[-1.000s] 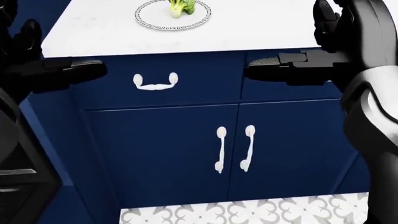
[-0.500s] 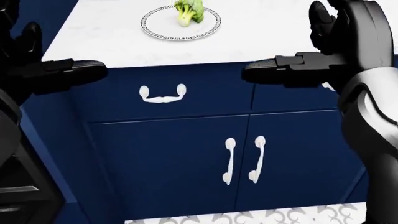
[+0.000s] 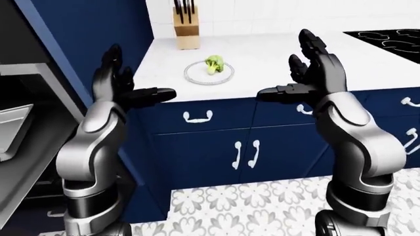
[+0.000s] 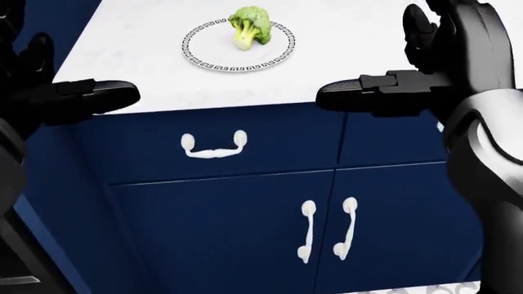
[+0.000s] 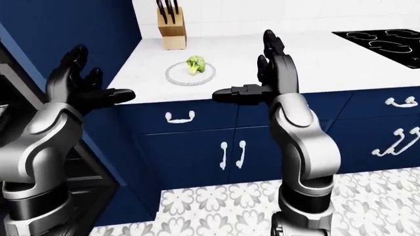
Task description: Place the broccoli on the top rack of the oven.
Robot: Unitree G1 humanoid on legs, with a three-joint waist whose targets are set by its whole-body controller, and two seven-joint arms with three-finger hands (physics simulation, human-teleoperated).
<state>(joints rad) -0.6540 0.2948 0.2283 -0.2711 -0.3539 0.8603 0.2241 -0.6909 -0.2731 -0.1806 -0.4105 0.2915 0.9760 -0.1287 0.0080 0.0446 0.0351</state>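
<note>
Broccoli [image 4: 249,24] sits on plate [image 4: 196,54] beyond both spread, empty hands [image 3: 124,88] [image 3: 308,73].

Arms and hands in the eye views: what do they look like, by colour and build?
Both arms are glossy silver-grey rounded shells with black bands at the joints. The left hand and right hand are matte black, with several segmented fingers and a thumb. No cables or markings are visible.

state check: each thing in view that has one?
broccoli: on plate, not held
plate: flat on counter
left hand: open, empty
right hand: open, empty
drawer: shut
cabinet doors: shut
knife block: upright, knives in it
</note>
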